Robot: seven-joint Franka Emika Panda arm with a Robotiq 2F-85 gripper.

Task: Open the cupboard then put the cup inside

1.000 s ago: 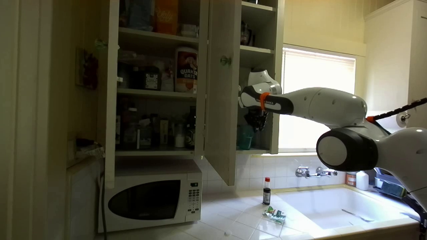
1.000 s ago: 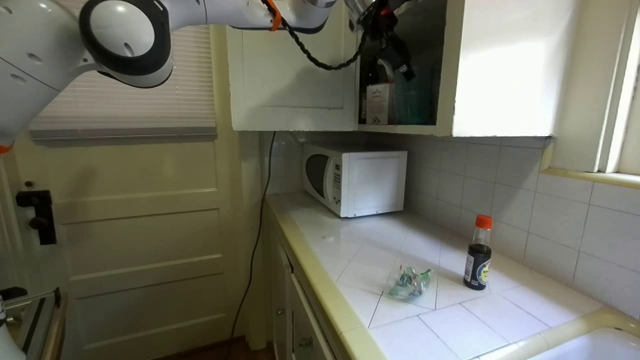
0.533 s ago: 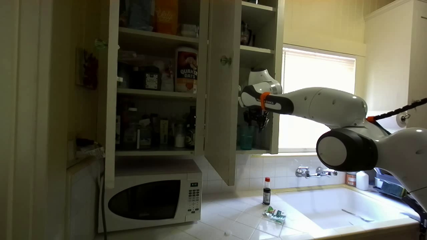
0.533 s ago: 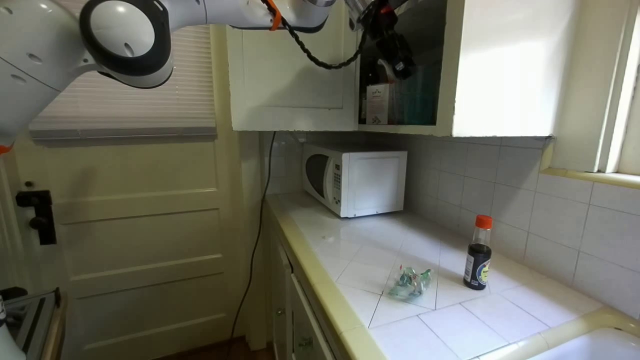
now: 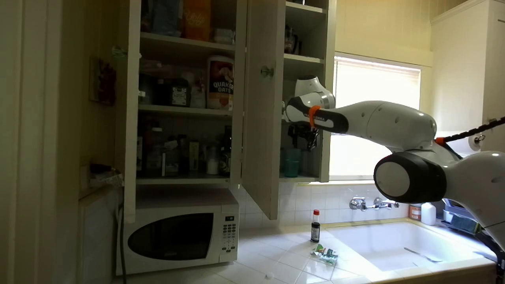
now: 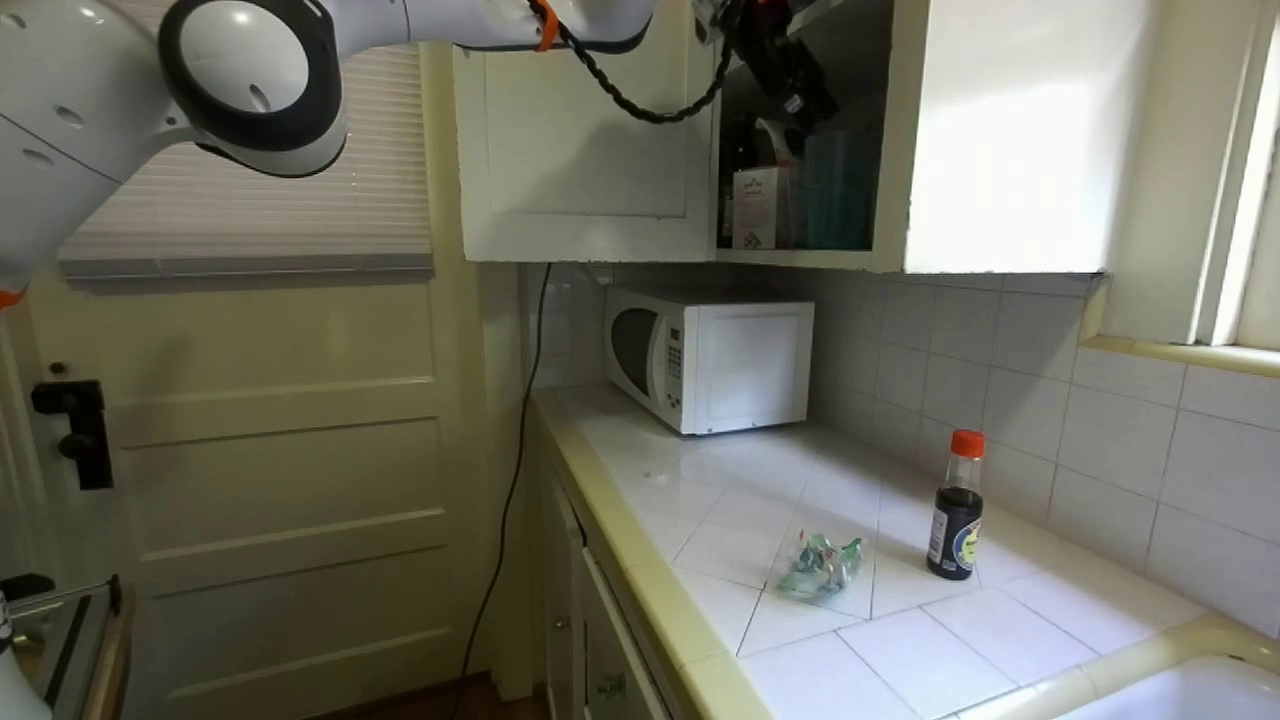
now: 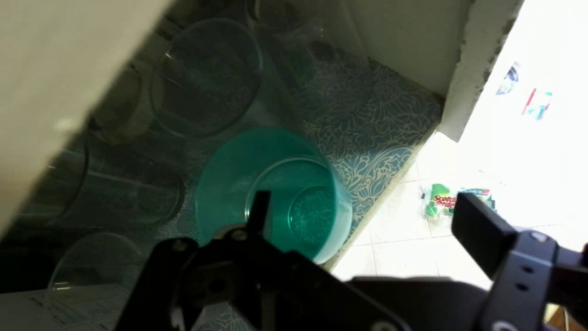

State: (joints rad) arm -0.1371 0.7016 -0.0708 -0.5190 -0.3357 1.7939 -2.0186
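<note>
The cup (image 7: 298, 184) is standing upright, being enclosed by the cupboard (image 6: 1010, 140), and of the task only a clean retreat is seemingly being awaited. Above the cup, the gripper (image 7: 363, 202) is being held with its fingers (image 7: 482, 234) spread, and nothing is being clasped between them. In the wrist view the mouth of the cup is being overlapped by one finger (image 7: 259, 211); whether the tip is sitting below the rim is not being shown. If it is being hooked there when a sideways pull is made, the cup could be tipped or dragged. Just beside the cup, the shelf (image 7: 376, 128) is ending in its front edge, so little margin is being left, and by such a slip a fall to the countertop (image 5: 276, 248) below the cup could be caused. On the cup's inner side, clear glasses (image 7: 206, 78) are crowding near, and by a swing that way they could be knocked over. Farther out from the cup, the door (image 5: 260, 118) is hanging wide, and by a broad sweep of the arm (image 5: 390, 120) it could be struck and swung toward the cup.
</note>
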